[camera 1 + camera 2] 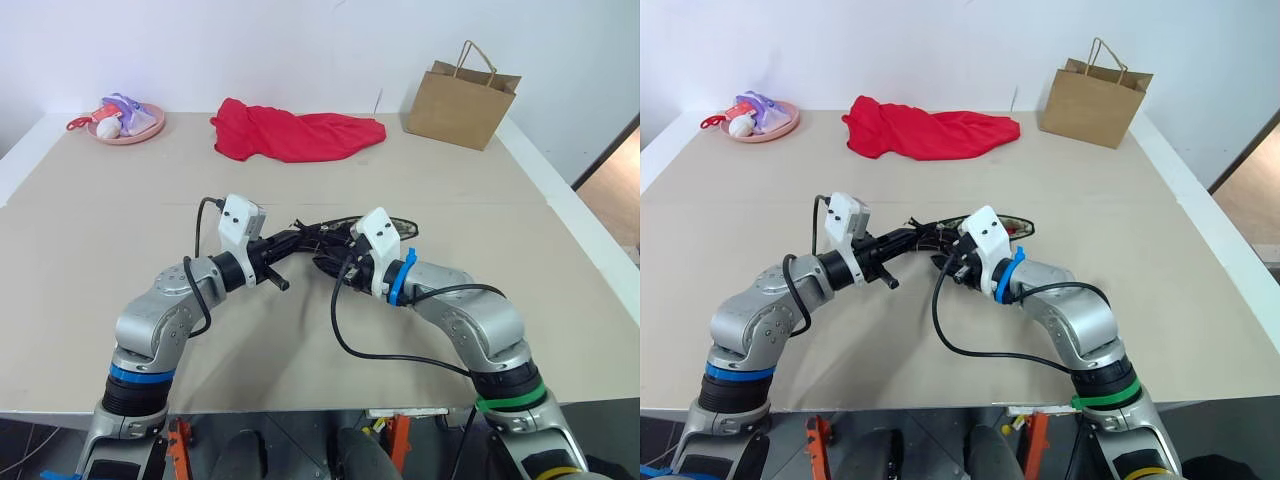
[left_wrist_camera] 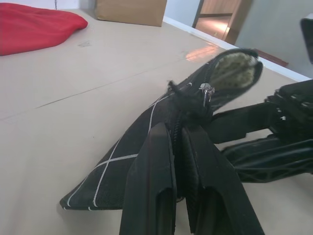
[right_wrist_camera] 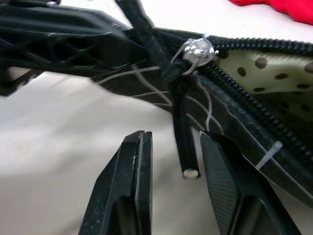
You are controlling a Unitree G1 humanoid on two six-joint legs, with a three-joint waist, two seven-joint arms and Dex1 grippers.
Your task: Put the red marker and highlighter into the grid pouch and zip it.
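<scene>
Two grippers: left gripper (image 2: 178,161) fingers are clamping one grid pouch (image 2: 127,166) lying crosswise mid-table; right gripper (image 3: 173,171) fingers are standing apart around its zipper cord (image 3: 182,127).

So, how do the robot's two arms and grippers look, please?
Both arms are silver-grey metal with white camera housings at the wrists and looping black cables. The left arm has a blue band, the right arm a green band and a blue clip. Fingers are black.

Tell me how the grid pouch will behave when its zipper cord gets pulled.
The grid pouch is probably floppy: its fabric bends where the left end effector pinches it. It will likely drag along unless pinned. The zipper cord hangs limp between the right end effector fingers, so it may slip.
</scene>
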